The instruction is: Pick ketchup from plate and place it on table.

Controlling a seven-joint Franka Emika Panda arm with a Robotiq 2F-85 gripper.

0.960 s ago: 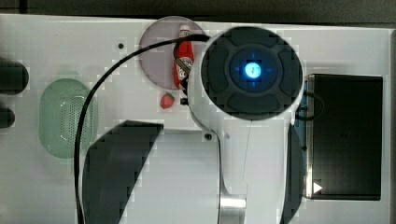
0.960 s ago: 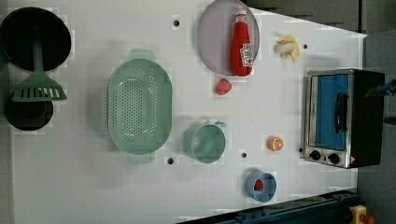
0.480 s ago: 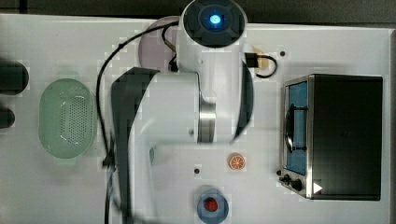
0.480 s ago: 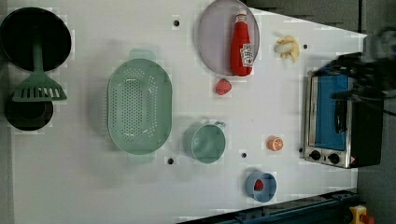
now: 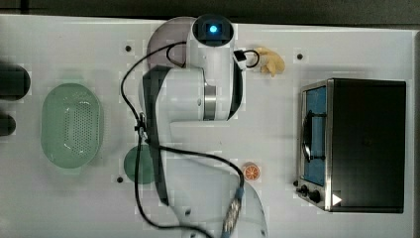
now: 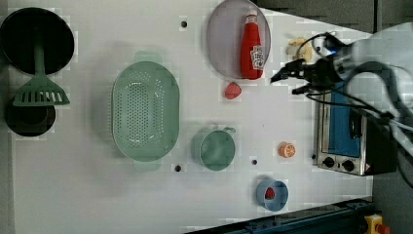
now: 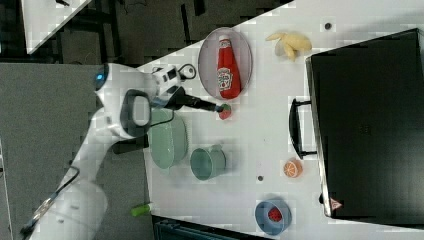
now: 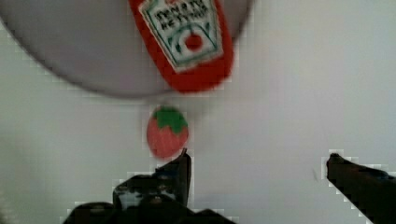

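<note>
Now the wide-open, empty hand has swung in beside the ketchup.

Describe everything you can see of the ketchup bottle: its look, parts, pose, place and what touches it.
The ketchup is a red, plastic-looking bottle with a white cap and a white-and-green label showing a red tomato. It lies flat on its side on the pale lilac plate, cap toward the plate's far rim in the left view, base at the near rim. Only the plate touches it; a small strawberry lies apart on the table, just off the plate.
</note>
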